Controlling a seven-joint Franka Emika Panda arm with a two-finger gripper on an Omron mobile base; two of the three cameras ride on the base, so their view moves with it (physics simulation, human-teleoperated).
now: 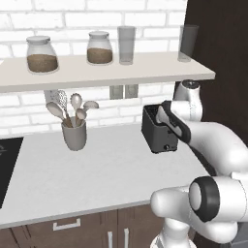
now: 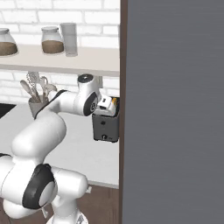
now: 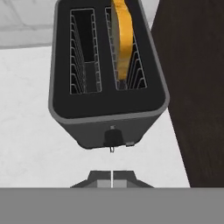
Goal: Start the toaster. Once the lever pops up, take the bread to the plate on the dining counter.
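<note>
The black toaster point(image 3: 107, 116) stands on the grey counter point(image 1: 97, 169), hard against a dark tall panel point(image 3: 192, 78) on its right. A golden slice of bread point(image 3: 121, 39) stands upright in its right slot; the left slot is empty. A small round knob point(image 3: 112, 137) sits low on the front face. My gripper point(image 3: 112, 177) hovers just in front of and above that face, fingers pressed together, shut with nothing between them. In the base views my hand hangs over the toaster point(image 1: 156, 133) point(image 2: 105, 127), with the bread point(image 2: 113, 103) peeking out beside it.
A grey holder of spoons point(image 1: 74, 131) stands to the toaster's left. A shelf point(image 1: 97, 72) with two jars and two glasses runs close above. A black cooktop point(image 1: 7, 162) is at the far left. A tall grey panel point(image 2: 175, 109) blocks the right.
</note>
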